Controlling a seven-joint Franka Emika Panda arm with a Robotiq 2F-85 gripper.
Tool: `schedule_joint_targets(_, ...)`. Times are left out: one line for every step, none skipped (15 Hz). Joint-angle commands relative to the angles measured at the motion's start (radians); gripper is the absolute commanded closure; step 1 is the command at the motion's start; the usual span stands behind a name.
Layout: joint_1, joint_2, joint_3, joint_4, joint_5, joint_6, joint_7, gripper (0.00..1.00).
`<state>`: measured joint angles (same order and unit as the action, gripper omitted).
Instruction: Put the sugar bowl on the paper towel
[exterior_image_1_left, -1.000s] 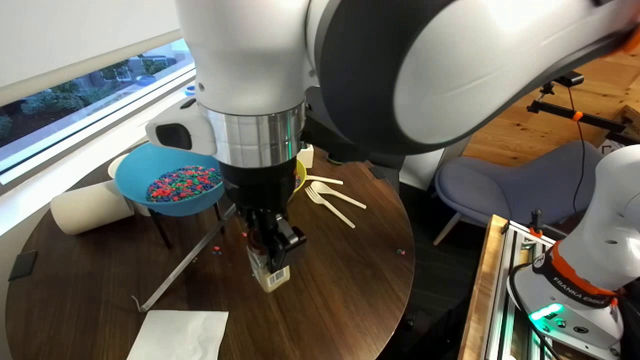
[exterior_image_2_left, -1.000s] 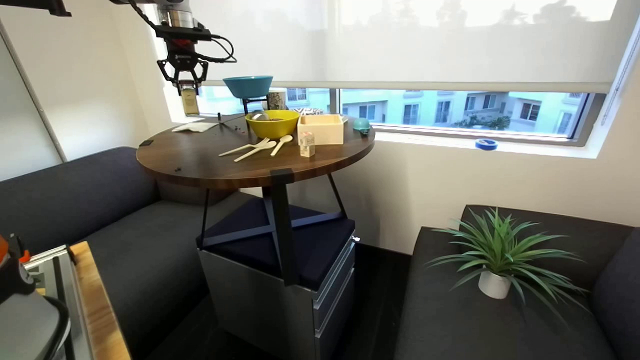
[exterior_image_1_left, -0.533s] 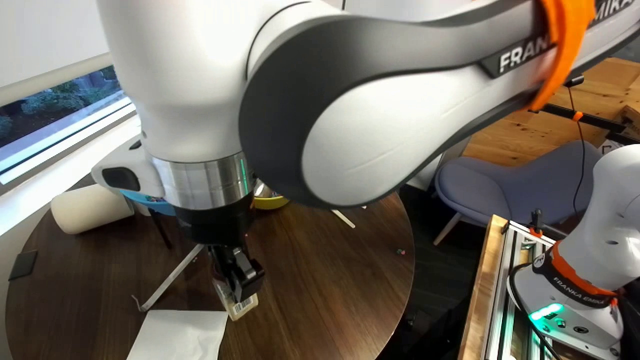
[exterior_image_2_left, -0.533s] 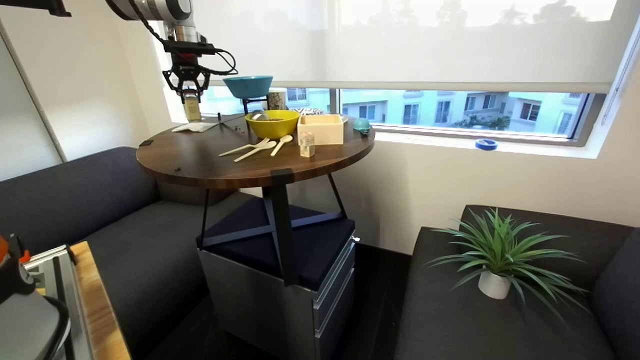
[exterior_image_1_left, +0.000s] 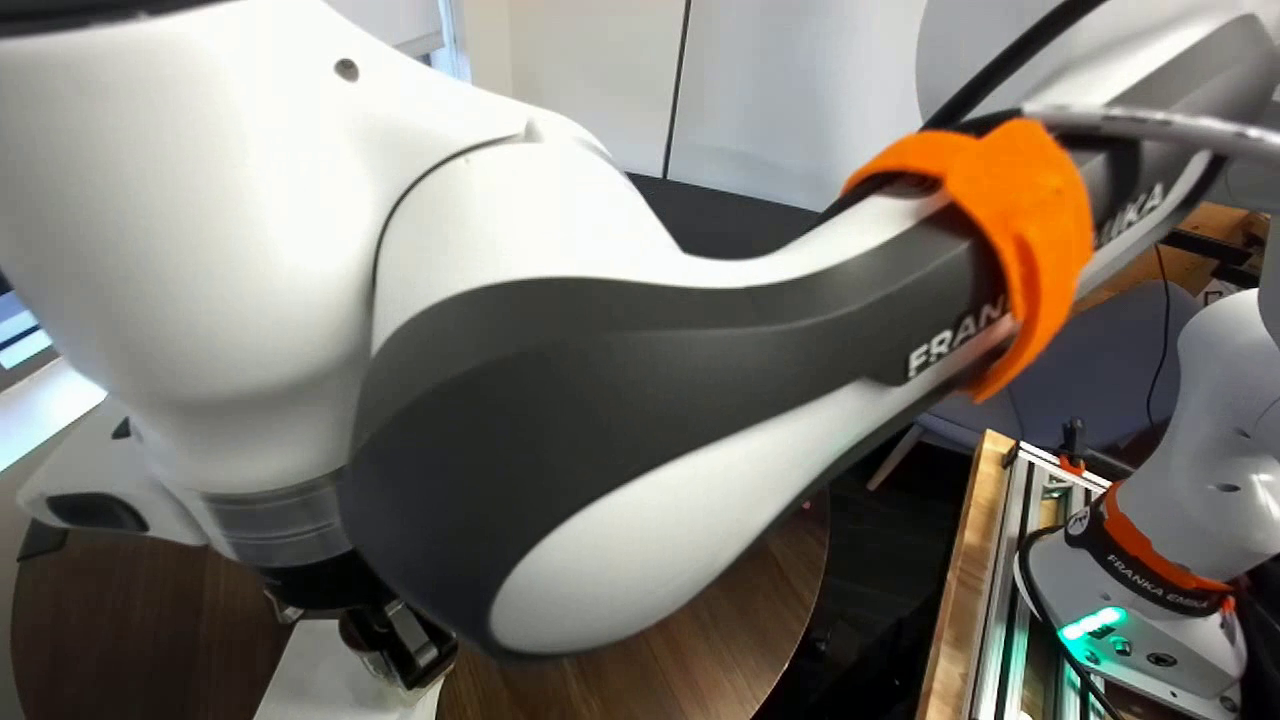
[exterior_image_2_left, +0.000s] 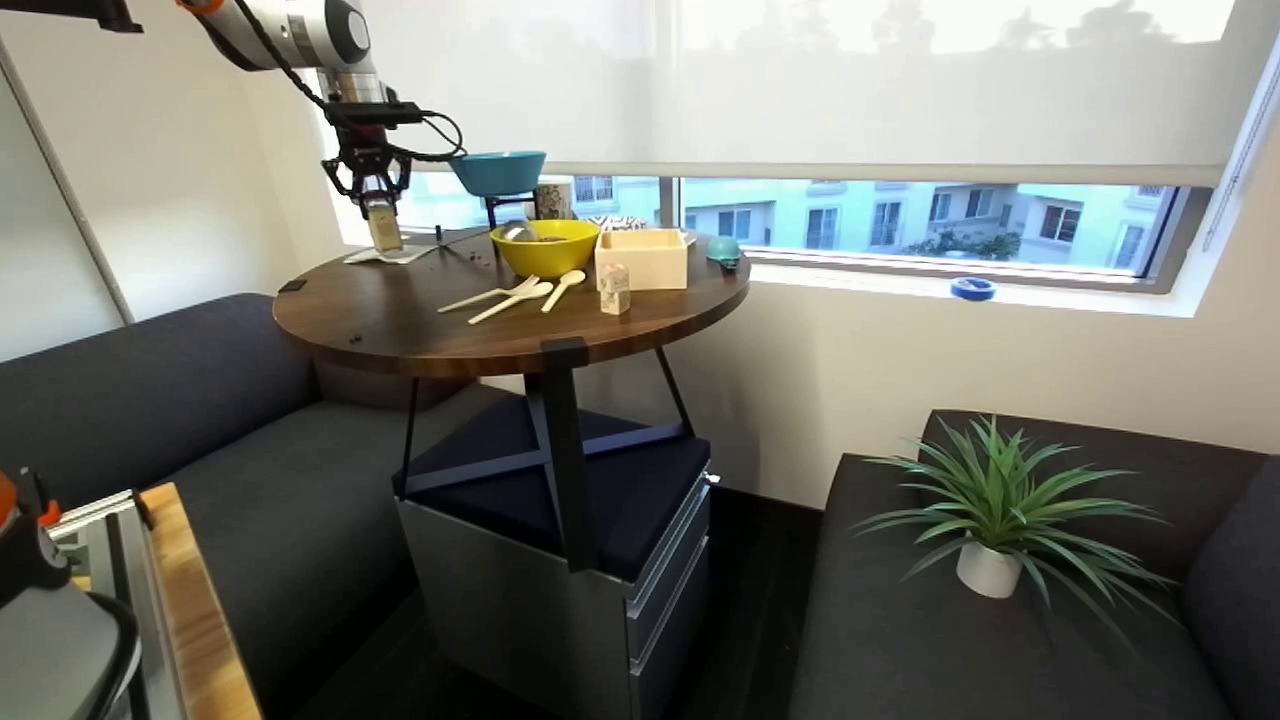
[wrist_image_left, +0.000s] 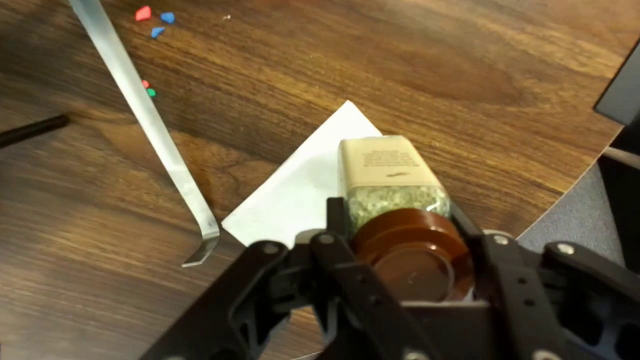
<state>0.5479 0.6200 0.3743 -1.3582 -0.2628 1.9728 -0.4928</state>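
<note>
The gripper (exterior_image_2_left: 379, 203), clamped on a brown-lidded jar (wrist_image_left: 397, 197), apparently the task's sugar bowl, crosses the wooden tabletop (wrist_image_left: 475, 95) to reach over the paper towel (wrist_image_left: 302, 187), contact unclear, likely leaving only placement and release.

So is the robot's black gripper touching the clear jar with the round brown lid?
Touching: in the wrist view, the gripper has its fingers closed against opposite sides of the jar.

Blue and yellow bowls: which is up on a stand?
The blue bowl: in an exterior view, a dark stand holds it up, while the yellow bowl sits directly on the table.
</note>
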Motion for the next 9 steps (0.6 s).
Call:
schedule_joint_targets(0.05,0.075,-0.025,0.114,-0.048,-0.029,-0.011,0.77)
schedule_joint_targets(0.057,0.087,-0.029,0.131,-0.049,-0.034,-0.012,0.77)
schedule_joint_targets(0.063,0.099,-0.032,0.147,-0.049,-0.04,-0.019,0.27)
schedule_joint_targets(0.07,0.107,-0.039,0.162,-0.052,-0.043,-0.016,0.26)
schedule_joint_targets(0.077,0.115,-0.045,0.177,-0.054,-0.047,-0.013,0.21)
schedule_joint_targets(0.087,0.12,-0.055,0.192,-0.064,-0.053,-0.008,0.12)
schedule_joint_targets(0.096,0.123,-0.062,0.208,-0.07,-0.062,-0.005,0.05)
schedule_joint_targets(0.107,0.124,-0.072,0.221,-0.08,-0.069,-0.006,0.0)
schedule_joint_targets(0.115,0.125,-0.077,0.234,-0.087,-0.075,-0.009,0.0)
